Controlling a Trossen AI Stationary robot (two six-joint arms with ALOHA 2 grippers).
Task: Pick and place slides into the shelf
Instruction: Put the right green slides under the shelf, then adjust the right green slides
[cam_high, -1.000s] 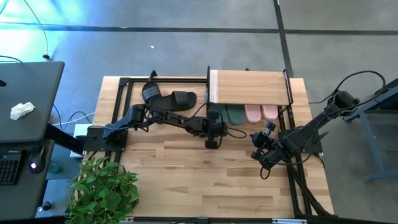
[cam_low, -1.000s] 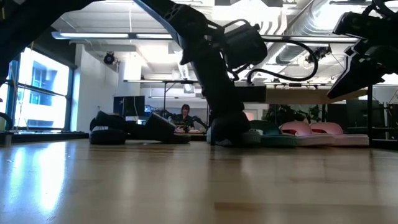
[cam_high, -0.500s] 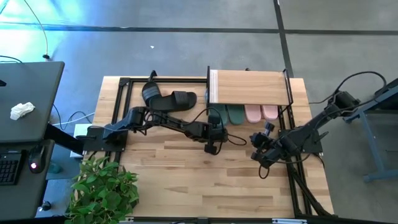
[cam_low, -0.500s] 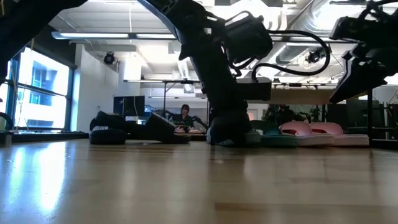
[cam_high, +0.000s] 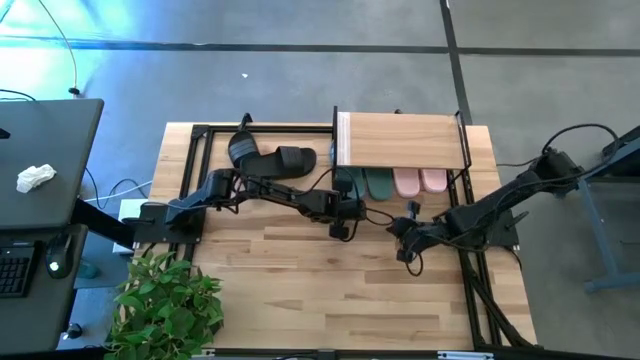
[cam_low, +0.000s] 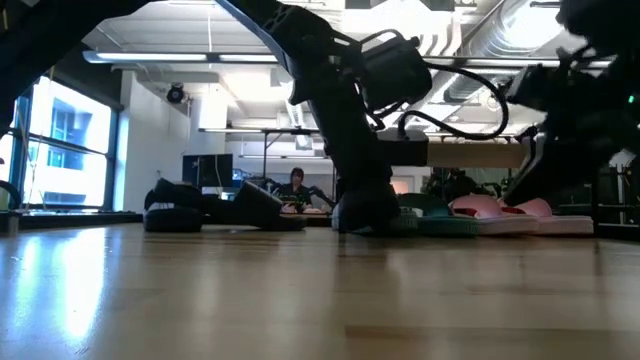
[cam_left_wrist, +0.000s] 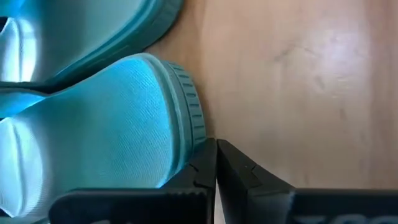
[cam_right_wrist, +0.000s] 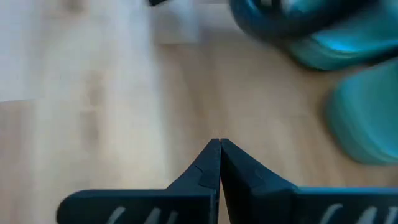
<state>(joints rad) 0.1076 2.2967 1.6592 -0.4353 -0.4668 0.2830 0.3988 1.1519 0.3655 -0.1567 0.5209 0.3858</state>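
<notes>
Left hand: fingers pressed together, at teal slide by shelf.
Right hand: pressed together, empty.
Done: teal, pink slides under shelf.
Left: black slides, counter far-left corner.

A large wooden table with a black metal frame along its edges stands on a grey floor. A leafy green plant sits at the table's near left corner, and beside it a dark desk holds a crumpled white cloth and a keyboard. In the low view a person sits far back in the room, under ceiling light strips and a big window is at the far left.
</notes>
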